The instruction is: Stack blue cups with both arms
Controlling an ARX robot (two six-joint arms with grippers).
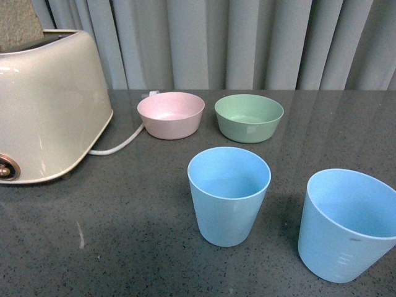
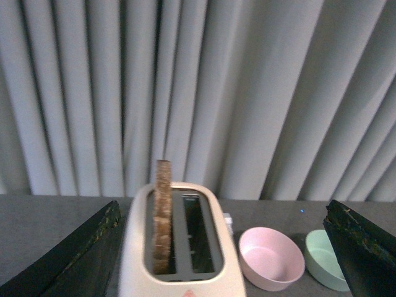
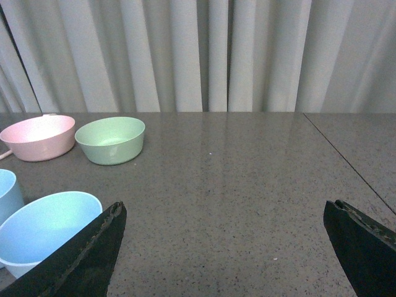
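Two light blue cups stand upright on the dark grey table (image 1: 124,235). One cup (image 1: 229,195) is near the middle. The other cup (image 1: 346,226), with faint measuring lines, is at the front right. In the right wrist view the lined cup (image 3: 46,229) sits beside one finger, and the other cup (image 3: 9,192) shows at the picture's edge. My right gripper (image 3: 226,247) is open and empty above bare table. My left gripper (image 2: 223,247) is open and empty, above the toaster (image 2: 179,247). Neither arm shows in the front view.
A cream toaster (image 1: 46,105) with a slice of toast (image 2: 163,213) in one slot stands at the left, its white cord (image 1: 120,143) trailing behind. A pink bowl (image 1: 171,114) and a green bowl (image 1: 249,117) sit behind the cups. Grey curtains hang at the back.
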